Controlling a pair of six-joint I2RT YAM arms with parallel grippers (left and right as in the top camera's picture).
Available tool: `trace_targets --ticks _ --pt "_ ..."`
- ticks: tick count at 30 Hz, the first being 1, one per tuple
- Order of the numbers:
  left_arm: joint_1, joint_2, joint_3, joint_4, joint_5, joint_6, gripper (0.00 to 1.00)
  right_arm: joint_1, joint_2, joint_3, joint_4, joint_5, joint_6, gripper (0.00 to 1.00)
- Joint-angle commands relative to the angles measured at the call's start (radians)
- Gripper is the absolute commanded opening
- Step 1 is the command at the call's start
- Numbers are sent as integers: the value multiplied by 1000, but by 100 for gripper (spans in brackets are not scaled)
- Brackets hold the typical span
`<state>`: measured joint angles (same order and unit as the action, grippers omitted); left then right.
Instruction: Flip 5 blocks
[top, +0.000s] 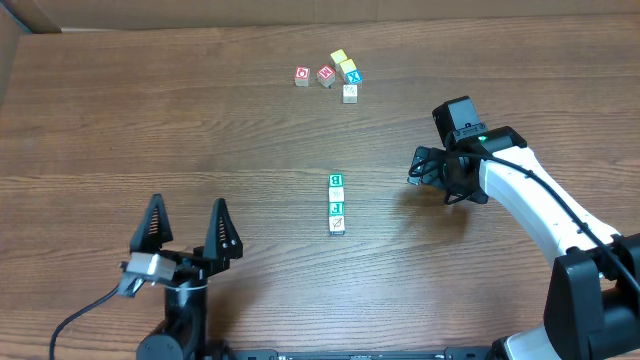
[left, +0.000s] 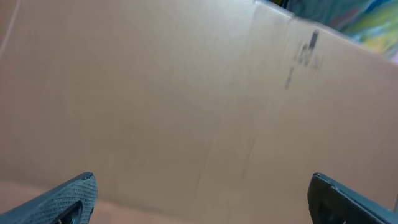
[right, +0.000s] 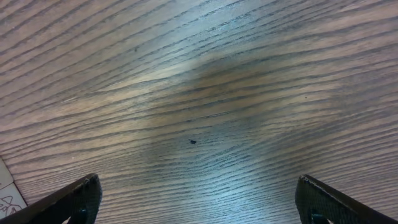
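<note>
Several small blocks lie on the wooden table (top: 200, 130). A column of them, topped by a green-lettered block (top: 337, 181), runs down to a pale pictured block (top: 337, 225) at the table's middle. A loose cluster sits farther back: two red blocks (top: 302, 76), two yellow ones (top: 339, 58), a teal one (top: 350, 72) and a pale one (top: 350, 93). My right gripper (top: 415, 168) hangs open to the right of the column, clear of it; in its wrist view the right gripper (right: 198, 205) holds nothing and a pale block corner (right: 9, 196) shows at lower left. My left gripper (top: 187, 235) stands open near the front left, empty.
The left wrist view shows mostly a tan cardboard wall (left: 186, 93) beyond the open left gripper (left: 202, 199). A cardboard edge (top: 10, 50) borders the table at the back left. The right arm's white link (top: 540, 205) reaches in from the front right.
</note>
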<state>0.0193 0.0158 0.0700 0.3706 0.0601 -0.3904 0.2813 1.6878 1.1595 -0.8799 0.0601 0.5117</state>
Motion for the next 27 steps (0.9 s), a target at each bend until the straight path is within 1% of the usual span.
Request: trace_targets --ticks 1,3,6,15,18,23,27 --pt "-6 -12 -45 4 -2 1 100 -1 -14 19 4 14 -8 100" --pt "-6 -12 -63 -1 -13 2 100 -1 -14 19 4 14 -8 100" --pt "-6 -12 -66 -60 -37 2 100 -1 -14 19 4 14 -8 100" --pt "-6 -13 -66 -369 -42 114 100 -1 -14 19 4 14 -8 100" --pt "-6 -13 -66 -450 -41 151 100 -1 -14 19 4 14 -8 100" --pt "-7 -13 -65 -446 -10 239 100 -1 -14 19 4 14 -8 100" --pt "-7 -13 -65 -446 -9 264 100 -1 -14 19 4 14 -8 100"
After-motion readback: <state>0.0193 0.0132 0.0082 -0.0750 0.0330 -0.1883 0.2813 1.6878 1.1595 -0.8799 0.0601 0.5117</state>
